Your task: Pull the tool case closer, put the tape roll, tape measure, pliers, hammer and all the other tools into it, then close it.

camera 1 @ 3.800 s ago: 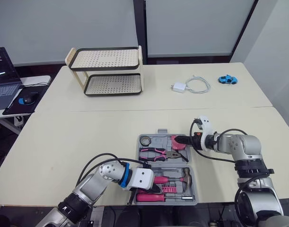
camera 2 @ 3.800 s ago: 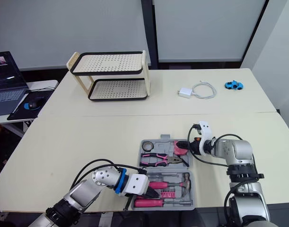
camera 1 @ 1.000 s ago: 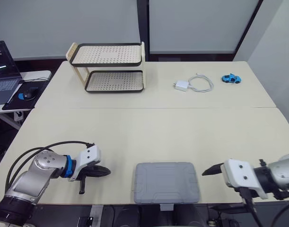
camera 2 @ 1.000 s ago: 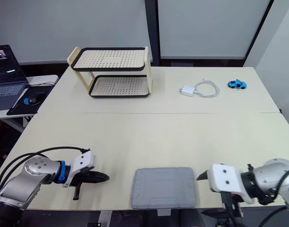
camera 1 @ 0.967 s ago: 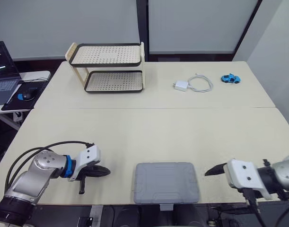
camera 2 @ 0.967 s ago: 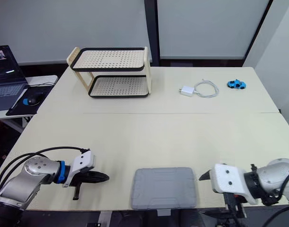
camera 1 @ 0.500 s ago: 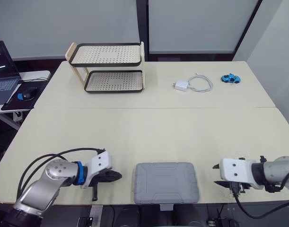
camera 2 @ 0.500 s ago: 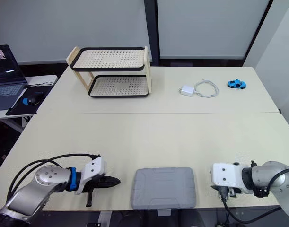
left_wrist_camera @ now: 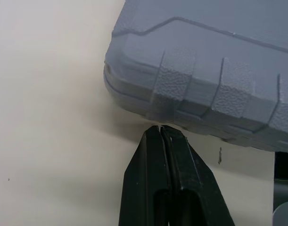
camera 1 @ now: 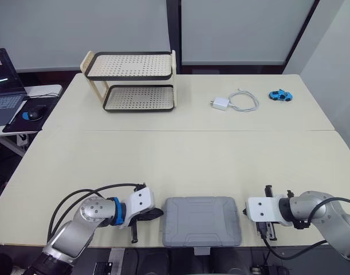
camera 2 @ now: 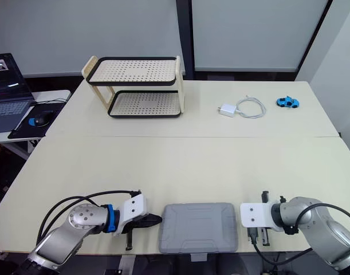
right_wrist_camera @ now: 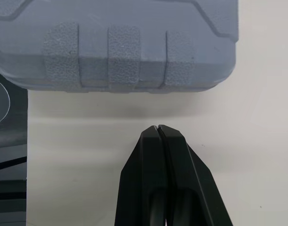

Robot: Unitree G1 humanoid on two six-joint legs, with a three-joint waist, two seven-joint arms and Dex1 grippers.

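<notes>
The grey tool case (camera 1: pixel 201 220) lies shut at the table's near edge, lid down, with none of the tools visible. My left gripper (camera 1: pixel 156 212) is shut and empty, its tip almost touching the case's left side (left_wrist_camera: pixel 181 101). My right gripper (camera 1: pixel 244 212) is shut and empty too, pointing at the case's right side (right_wrist_camera: pixel 115 52) with a short gap of table between. In the wrist views each pair of black fingers (left_wrist_camera: pixel 169 155) (right_wrist_camera: pixel 162 150) is pressed together.
A two-tier perforated rack (camera 1: pixel 132 83) stands at the far left of the table. A white charger with cable (camera 1: pixel 232 103) and a small blue toy car (camera 1: pixel 278 95) lie at the far right. A laptop and mouse (camera 1: pixel 34 114) sit on a side desk to the left.
Both arms swung inward to the closed case's sides. The right gripper went from open to shut. The left stayed shut.
</notes>
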